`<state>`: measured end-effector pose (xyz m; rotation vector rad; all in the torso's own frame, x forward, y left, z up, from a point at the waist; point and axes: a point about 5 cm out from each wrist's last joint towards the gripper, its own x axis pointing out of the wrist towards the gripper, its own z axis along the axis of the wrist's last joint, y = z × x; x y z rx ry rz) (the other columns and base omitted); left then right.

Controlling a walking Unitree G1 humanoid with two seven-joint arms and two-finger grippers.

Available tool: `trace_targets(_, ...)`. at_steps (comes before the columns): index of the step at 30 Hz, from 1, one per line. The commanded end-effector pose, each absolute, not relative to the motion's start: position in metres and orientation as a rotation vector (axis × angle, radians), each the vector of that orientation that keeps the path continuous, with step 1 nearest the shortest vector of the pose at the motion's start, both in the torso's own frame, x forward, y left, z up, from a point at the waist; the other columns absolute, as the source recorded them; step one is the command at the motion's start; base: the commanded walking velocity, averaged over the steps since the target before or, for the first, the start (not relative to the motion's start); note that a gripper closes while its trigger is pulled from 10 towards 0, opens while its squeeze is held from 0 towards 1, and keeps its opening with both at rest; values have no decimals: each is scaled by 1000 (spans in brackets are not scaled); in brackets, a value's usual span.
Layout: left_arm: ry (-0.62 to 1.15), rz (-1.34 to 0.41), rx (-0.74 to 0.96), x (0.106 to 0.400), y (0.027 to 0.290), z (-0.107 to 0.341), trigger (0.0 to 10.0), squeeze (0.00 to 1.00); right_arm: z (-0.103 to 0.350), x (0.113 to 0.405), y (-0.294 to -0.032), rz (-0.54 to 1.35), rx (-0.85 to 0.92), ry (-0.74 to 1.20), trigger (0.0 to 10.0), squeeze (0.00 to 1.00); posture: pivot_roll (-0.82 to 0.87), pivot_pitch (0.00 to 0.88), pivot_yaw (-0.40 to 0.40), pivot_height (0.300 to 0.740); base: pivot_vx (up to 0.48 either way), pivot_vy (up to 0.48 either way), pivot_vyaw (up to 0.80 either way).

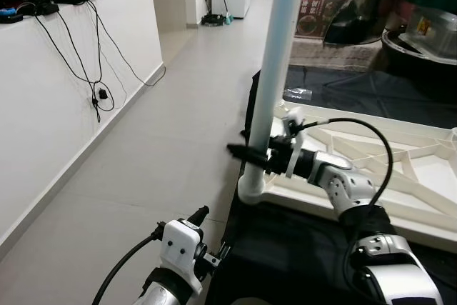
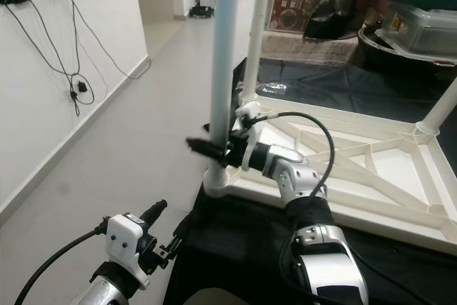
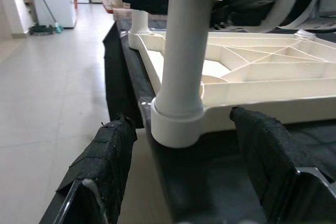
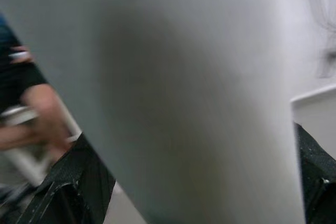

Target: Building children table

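Right gripper (image 1: pixel 251 155), jaws open around the upright leg (image 1: pixel 275 83), seated in the upturned tabletop's (image 1: pixel 400 176) corner socket. Left gripper (image 1: pixel 203 213), jaws open, empty, at 7 o'clock below the socket.

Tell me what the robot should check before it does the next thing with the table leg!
1. White leg standing upright in the corner socket: ok.
2. Right gripper jaws open around the leg, low down near the socket: ok.
3. Leg pushed fully home in the socket: cannot tell; the joint looks seated in the left wrist view, but the depth is hidden.
4. Left gripper jaws open, low by the socket, not touching it: ok.
5. Upside-down tabletop lying flat on the black cloth: ok.
6. Person's arm seen blurred behind the leg, safely clear: cannot tell.
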<state>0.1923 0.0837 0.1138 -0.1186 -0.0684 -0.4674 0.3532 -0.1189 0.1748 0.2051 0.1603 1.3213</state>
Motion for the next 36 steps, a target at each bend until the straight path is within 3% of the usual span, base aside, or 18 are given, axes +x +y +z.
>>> trace_targets(1, -41, -466, -122, 191, 84, 109, 10000, 0, 176, 351, -108, 1417, 173, 171, 10000, 0, 61, 0, -36, 740, 0, 0, 0)
trace_targets(4, -41, -466, -122, 192, 84, 109, 10000, 0, 176, 351, -103, 1476, 119, 193, 10000, 0, 61, 0, -36, 740, 0, 0, 0)
trace_targets(5, -41, -466, -122, 191, 84, 109, 10000, 0, 175, 350, -101, 1491, 89, 209, 4431, 0, 63, 0, -37, 740, 0, 0, 0)
trace_targets(6, -41, -466, -122, 191, 84, 109, 10000, 0, 175, 350, -101, 1491, 89, 209, 4431, 0, 63, 0, -37, 740, 0, 0, 0)
trace_targets(7, -41, -465, -122, 191, 84, 109, 10000, 0, 173, 349, -101, 1505, 69, 227, 0, 0, 63, 0, -37, 740, 0, 0, 0)
trace_targets(14, -39, -465, -124, 191, 84, 109, 10000, 0, 165, 351, -101, 1377, 40, 181, 0, 0, 57, 0, -32, 740, 0, 0, 0)
trace_targets(16, -38, -465, -126, 191, 84, 109, 10000, 0, 161, 362, -104, 1150, 37, 148, 0, 0, 57, 0, -32, 740, 0, 0, 0)
trace_targets(21, -38, -465, -127, 191, 84, 109, 10000, 0, 158, 374, -111, 882, 36, 137, 0, 0, 51, 0, -32, 740, 0, 0, 0)
trace_targets(23, -36, -465, -129, 191, 85, 108, 10000, 0, 150, 387, -138, 372, 34, 138, 0, 0, 47, 0, -28, 740, 0, 0, 0)
trace_targets(24, -36, -465, -129, 191, 85, 108, 10000, 0, 150, 387, -138, 372, 34, 138, 0, 0, 47, 0, -28, 740, 0, 0, 0)
trace_targets(26, -35, -468, -129, 192, 85, 108, 10000, 0, 139, 380, -168, -65, 24, 152, 0, 0, 42, 0, -26, 740, 0, 0, 0)
trace_targets(27, -35, -468, -129, 192, 85, 108, 10000, 0, 139, 380, -168, -65, 24, 152, 0, 0, 42, 0, -26, 740, 0, 0, 0)
trace_targets(29, -35, -468, -128, 192, 85, 108, 10000, 0, 130, 367, -178, -279, 63, 176, 0, 0, 49, 0, -30, 740, 0, 0, 0)
trace_targets(36, -36, -466, -127, 191, 86, 108, 10000, 0, 125, 358, -157, -337, 131, 207, 0, 0, 46, 0, -27, 740, 0, 0, 0)
